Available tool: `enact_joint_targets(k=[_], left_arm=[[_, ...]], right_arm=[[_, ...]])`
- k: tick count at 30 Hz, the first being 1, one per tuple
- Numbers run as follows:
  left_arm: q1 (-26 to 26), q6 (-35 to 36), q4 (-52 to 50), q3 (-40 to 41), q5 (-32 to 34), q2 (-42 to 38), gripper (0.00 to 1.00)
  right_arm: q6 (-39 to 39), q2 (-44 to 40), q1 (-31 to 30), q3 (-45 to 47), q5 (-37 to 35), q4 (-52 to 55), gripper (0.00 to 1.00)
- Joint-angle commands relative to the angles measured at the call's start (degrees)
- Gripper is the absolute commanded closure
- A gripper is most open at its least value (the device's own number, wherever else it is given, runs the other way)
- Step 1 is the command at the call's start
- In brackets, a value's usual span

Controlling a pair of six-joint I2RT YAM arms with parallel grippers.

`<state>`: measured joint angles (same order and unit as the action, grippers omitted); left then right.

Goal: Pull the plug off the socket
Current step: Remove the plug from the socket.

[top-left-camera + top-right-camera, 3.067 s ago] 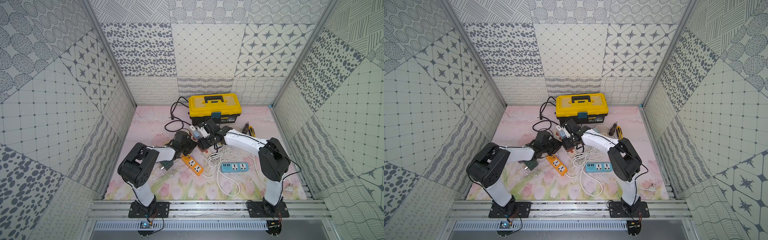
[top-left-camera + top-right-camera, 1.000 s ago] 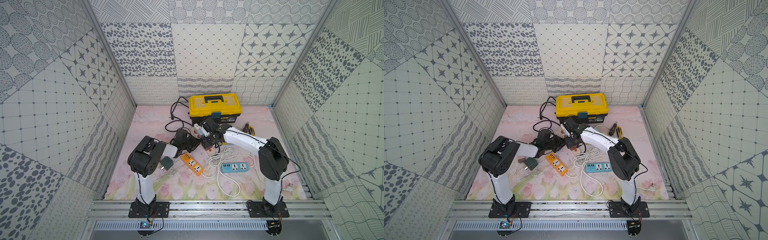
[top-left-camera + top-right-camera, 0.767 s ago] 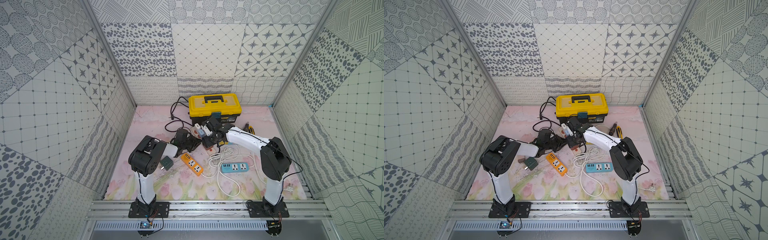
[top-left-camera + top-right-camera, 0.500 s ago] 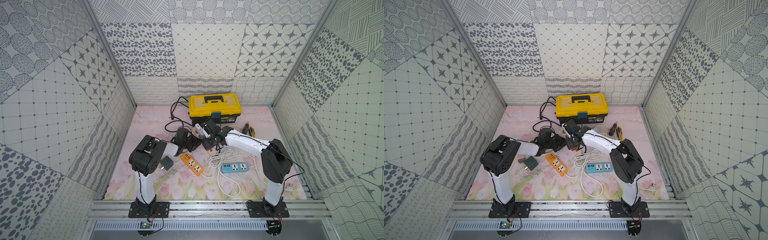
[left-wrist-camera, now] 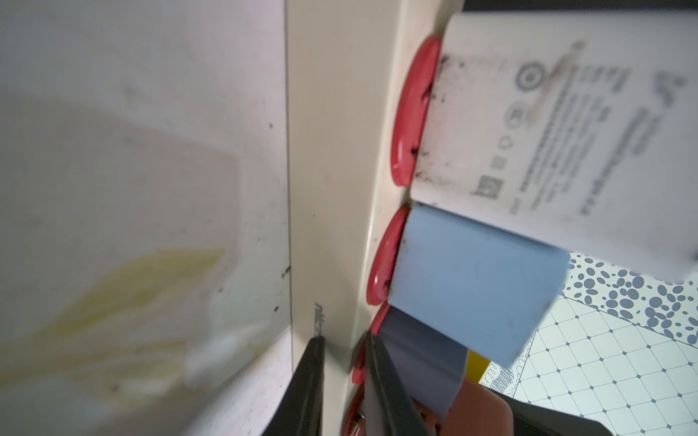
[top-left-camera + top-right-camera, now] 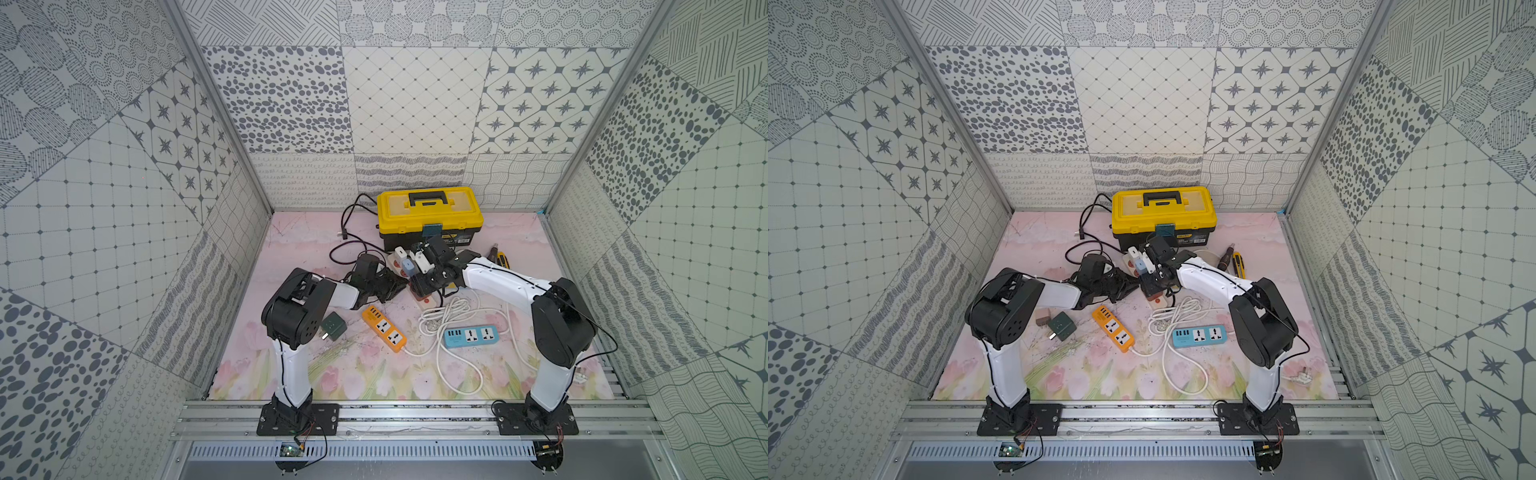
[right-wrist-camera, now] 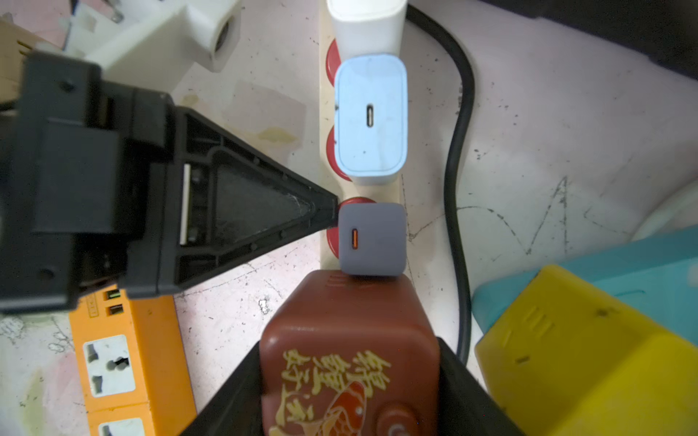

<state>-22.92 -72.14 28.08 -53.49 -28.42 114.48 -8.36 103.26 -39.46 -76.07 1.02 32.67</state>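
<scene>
At bottom centre of the right wrist view, my right gripper [image 7: 349, 351] clamps the brown plug [image 7: 347, 324] on the vertically running cream strip [image 5: 332, 188], whose edge my nearly closed left gripper [image 5: 342, 377] pinches, so I pull straight off its face.

White tubular arm links [image 6: 496, 282], bulky black joint housings [image 6: 559, 328], thin black cables [image 6: 283, 374] running along the links, black bolted base plates [image 6: 297, 419], black triangular ribbed left gripper [image 7: 329, 216]

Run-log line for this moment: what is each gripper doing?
left gripper: shut on power strip | right gripper: shut on brown plug
</scene>
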Motion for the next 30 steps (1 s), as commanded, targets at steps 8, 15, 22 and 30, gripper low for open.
enact_joint_targets(k=[8,15,22,30], left_arm=[[0.4,2.3,-28.7,0.2,17.5,3.4,0.79],[0.4,2.5,-29.1,-0.2,17.2,3.9,0.79],[0.3,4.2,-27.7,0.1,14.8,2.6,0.79],[1.4,14.1,-10.1,3.1,-2.5,-8.9,0.63]], right_arm=[[-3.6,-5.8,-4.6,-9.6,-0.4,6.0,0.52],[-4.3,-4.3,4.6,-10.6,12.2,5.3,0.52],[-5.5,-11.7,1.0,-2.8,8.1,2.4,0.53],[-7.4,-28.3,4.0,10.7,10.7,-5.9,0.52]])
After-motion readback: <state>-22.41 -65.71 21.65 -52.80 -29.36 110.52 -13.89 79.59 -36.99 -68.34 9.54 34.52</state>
